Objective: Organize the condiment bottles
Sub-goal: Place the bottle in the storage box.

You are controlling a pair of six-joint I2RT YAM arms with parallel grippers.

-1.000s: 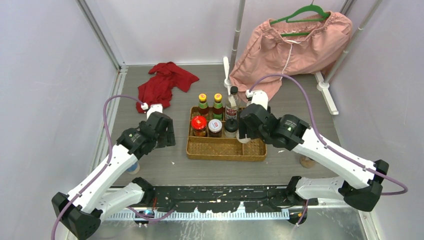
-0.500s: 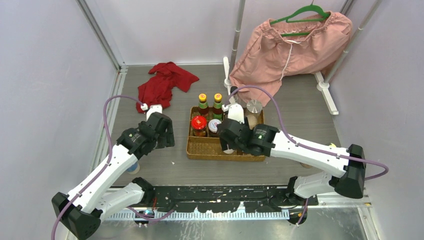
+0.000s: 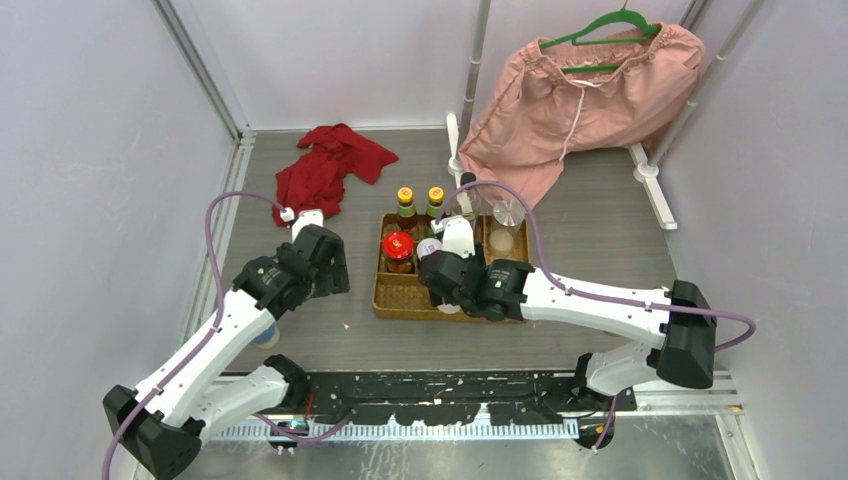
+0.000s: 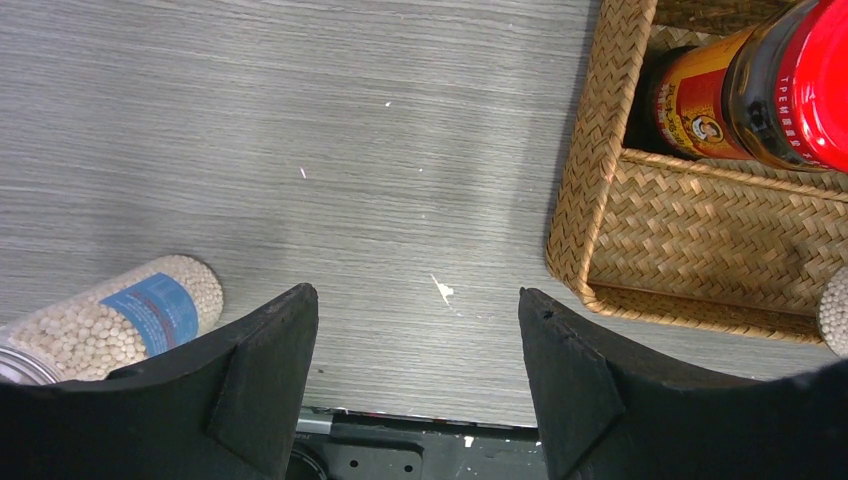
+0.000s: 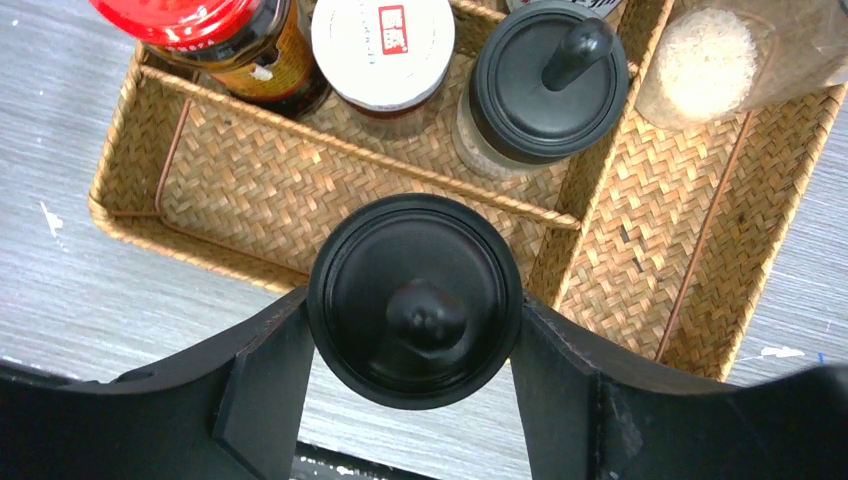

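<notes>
My right gripper point(image 5: 412, 303) is shut on a black-lidded shaker point(image 5: 415, 300) and holds it upright over the front rim of the wicker tray point(image 5: 130, 225). In the tray behind it stand a red-lidded jar point(image 5: 215, 30), a white-lidded jar point(image 5: 383, 40), a second black-lidded shaker point(image 5: 545, 80) and a clear jar of white grains point(image 5: 715, 60). Two yellow-capped sauces point(image 3: 420, 197) stand in the back row. My left gripper point(image 4: 415, 300) is open over bare table left of the tray. A bottle of white beads with a blue label point(image 4: 130, 315) stands beside its left finger.
A red cloth point(image 3: 330, 165) lies at the back left. A pink garment point(image 3: 580, 90) hangs on a green hanger at the back right, above a white stand point(image 3: 455, 150). Purple cables loop over both arms.
My right arm carried the black-lidded shaker left and toward the near side, from the tray's back right to its front middle, uncovering the clear jar. The left arm stayed still.
</notes>
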